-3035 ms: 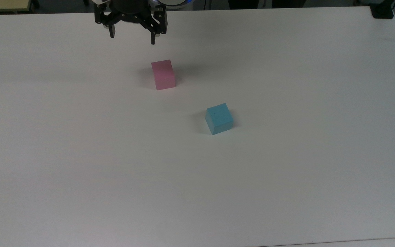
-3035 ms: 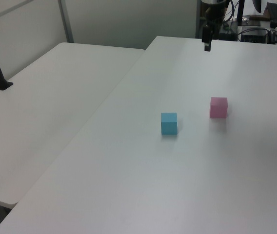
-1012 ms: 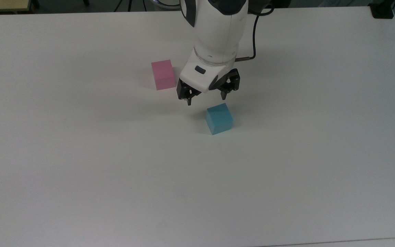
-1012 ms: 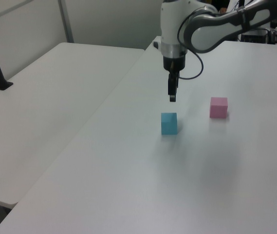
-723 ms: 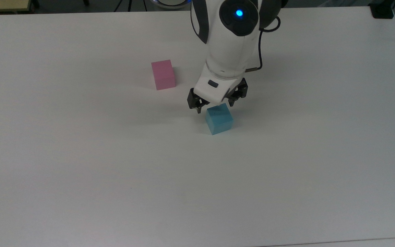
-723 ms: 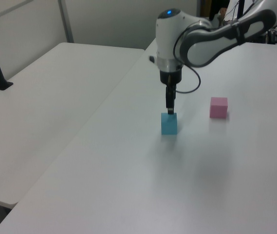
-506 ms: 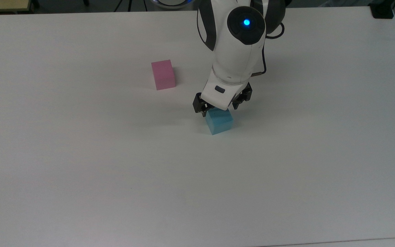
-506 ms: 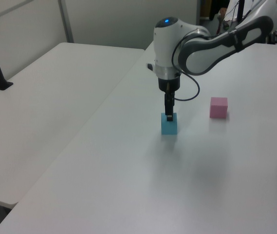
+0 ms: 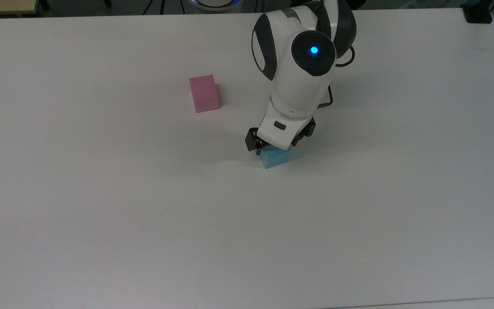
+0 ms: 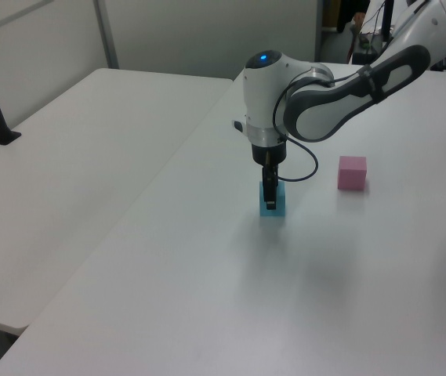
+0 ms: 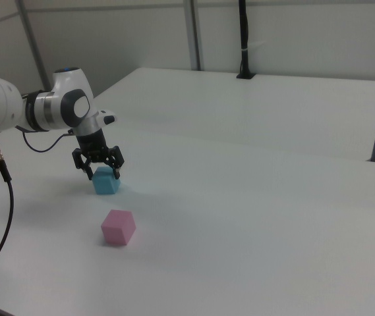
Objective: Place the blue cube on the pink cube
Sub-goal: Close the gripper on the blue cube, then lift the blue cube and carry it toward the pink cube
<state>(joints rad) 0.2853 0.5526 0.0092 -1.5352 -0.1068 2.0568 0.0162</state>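
In the top view the pink cube (image 9: 204,93) is sitting alone on the white table (image 9: 101,214), well apart from the arm. To the top view's right and nearer the camera, the blue cube (image 9: 276,157) is resting on the table (its upper part is hidden by the wrist). The gripper (image 9: 275,148) is hanging over it with its fingers spread, one on either side of the cube; in the right view they are straddling it (image 11: 105,183), not closed on it.
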